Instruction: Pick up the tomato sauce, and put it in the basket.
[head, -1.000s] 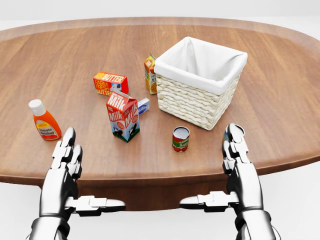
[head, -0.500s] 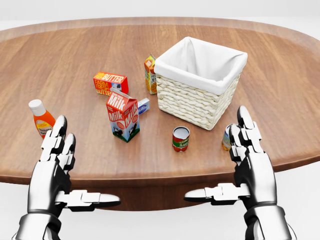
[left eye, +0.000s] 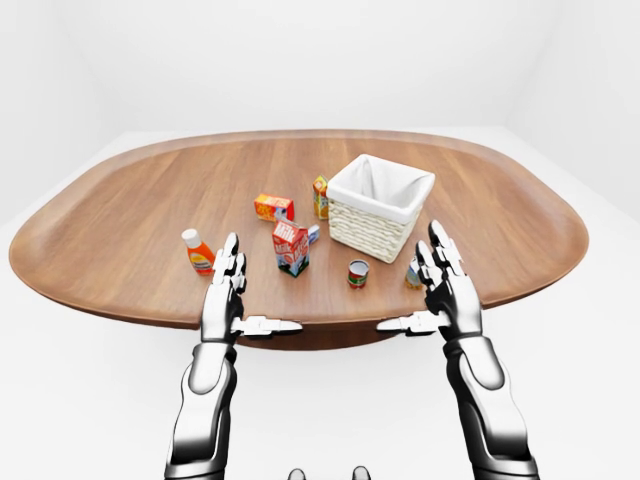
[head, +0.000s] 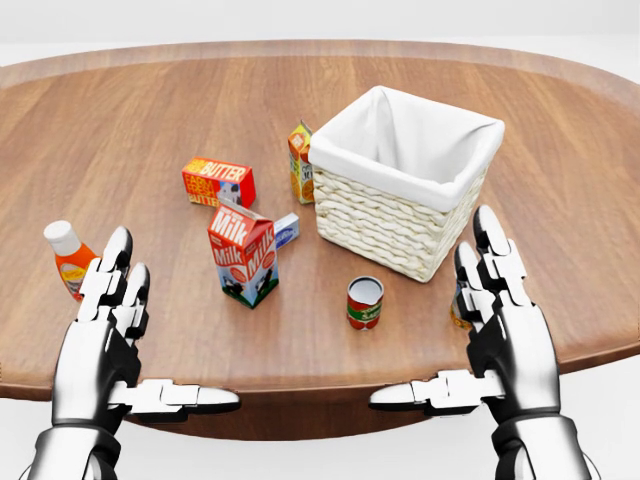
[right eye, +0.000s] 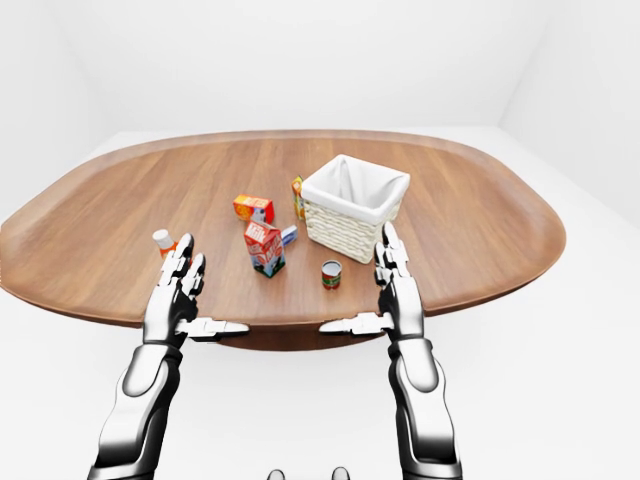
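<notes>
The tomato sauce (head: 364, 303) is a small red can with a green label. It stands upright on the wooden table (head: 150, 110), just below the woven basket (head: 390, 215) with its white cloth lining. My left hand (head: 112, 330) hovers open at the table's near edge, to the left of the can. At the same height, my right hand (head: 505, 325) is open to the can's right. Both have straight fingers and thumbs turned inward. Neither hand touches the can.
A milk carton (head: 243, 255) stands left of the can, with a butter box (head: 217, 182) and an orange juice carton (head: 300, 162) above it. A ketchup bottle (head: 68, 258) is by my left fingers. My right hand half hides a small container (left eye: 413, 272).
Both hands have risen and spread slightly outward; the right one now covers the small container. The whole picture has slid down a little, so the camera has moved.
</notes>
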